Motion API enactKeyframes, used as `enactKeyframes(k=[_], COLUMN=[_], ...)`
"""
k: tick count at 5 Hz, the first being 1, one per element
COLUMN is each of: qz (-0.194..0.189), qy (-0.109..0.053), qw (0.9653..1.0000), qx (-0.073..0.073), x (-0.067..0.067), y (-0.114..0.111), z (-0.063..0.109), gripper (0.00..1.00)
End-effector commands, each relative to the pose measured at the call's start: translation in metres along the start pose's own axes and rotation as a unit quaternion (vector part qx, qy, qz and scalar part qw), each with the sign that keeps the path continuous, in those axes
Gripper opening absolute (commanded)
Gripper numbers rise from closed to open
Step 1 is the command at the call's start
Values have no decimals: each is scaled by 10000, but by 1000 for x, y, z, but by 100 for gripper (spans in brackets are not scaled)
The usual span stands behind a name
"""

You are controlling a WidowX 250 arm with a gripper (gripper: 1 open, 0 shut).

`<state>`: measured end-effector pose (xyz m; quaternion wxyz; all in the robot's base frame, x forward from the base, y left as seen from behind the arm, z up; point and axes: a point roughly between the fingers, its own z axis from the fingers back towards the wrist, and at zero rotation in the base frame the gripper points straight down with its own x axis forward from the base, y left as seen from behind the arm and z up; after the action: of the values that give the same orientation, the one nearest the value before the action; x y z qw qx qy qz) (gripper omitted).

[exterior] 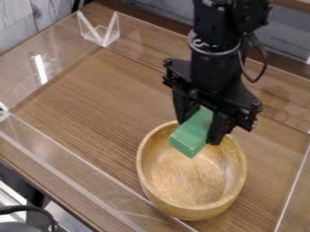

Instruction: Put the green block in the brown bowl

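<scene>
The green block (pixel 191 135) hangs tilted between the fingers of my gripper (pixel 201 127), which is shut on it and points straight down. It hovers just above the far inner part of the brown bowl (pixel 155 186), a wide round wooden bowl standing at the near right of the table. The block's lower end reaches to about the level of the bowl's rim. The black arm rises from the gripper toward the top of the view and hides part of the table behind it.
The wood-grain table (pixel 97 100) is enclosed by low clear plastic walls (pixel 36 68). A small clear triangular stand (pixel 100 29) sits at the far left corner. A dark cable runs along the arm at the upper right.
</scene>
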<state>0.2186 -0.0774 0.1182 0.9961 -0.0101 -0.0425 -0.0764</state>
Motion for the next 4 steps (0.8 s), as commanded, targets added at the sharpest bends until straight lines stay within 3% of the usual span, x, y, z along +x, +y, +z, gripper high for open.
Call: enactKeyframes(k=[1, 4], qz=[69, 157], qy=[-261, -258], qw=[9996, 9995], qx=[-32, -53], x=[3, -1], y=[-1, -1], z=[11, 10], gripper=[0, 0])
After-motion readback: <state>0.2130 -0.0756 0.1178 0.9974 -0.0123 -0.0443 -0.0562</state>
